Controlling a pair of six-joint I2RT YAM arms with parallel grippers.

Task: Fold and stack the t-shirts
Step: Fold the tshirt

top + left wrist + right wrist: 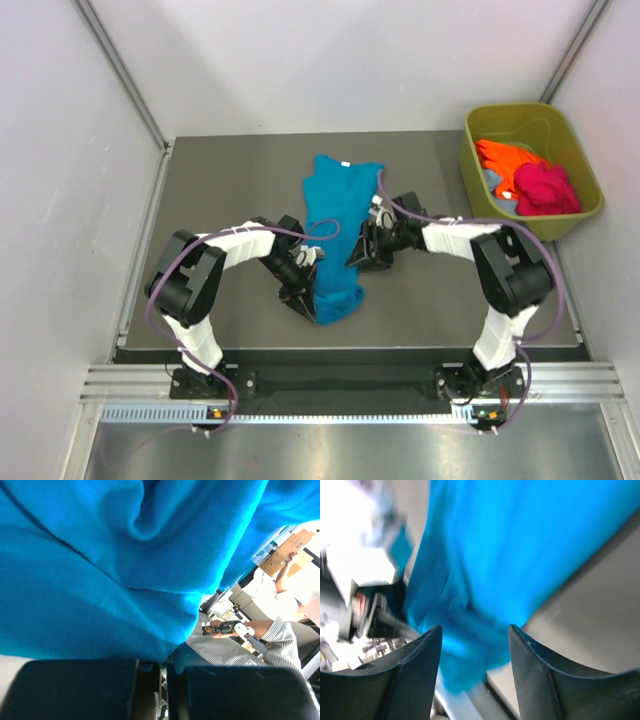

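Currently mid-fold on the teal t-shirt (335,205), stretched as a long narrow strip down the middle of the worktop (220,180) in the top view, collar and white label at the upper end, lower end bunched thick near bottom centre. Looks already narrowed lengthwise, judging by the strip shape, with the shortening fold now in hand.

Has the left gripper (300,275) set against the strip's lower left edge. Shows, in the left wrist view, the fingers (75,690) drawn almost together with only a thin slit, teal cloth running down into that slit and covering the top and upper left of the view. Reads as clamped on the shirt's lower end.

Has the right gripper (365,245) touching the strip's right edge about halfway along. Shows, in the right wrist view, the fingers (540,680) well apart, with blurred teal cloth beyond and between them and nothing pinched.

Leaves the orange t-shirt (505,158) and the magenta t-shirt (545,188) crumpled in the olive tub (470,160) at upper right, well apart from the work. Probably early in the task overall.

Next, most likely: open the left gripper to let the lower end go while the right, still open, moves up along the strip, then close both, raise both sides level, carry the lower end up toward the collar and lay it flat. Calls for even height on both sides to avoid a skewed crease.
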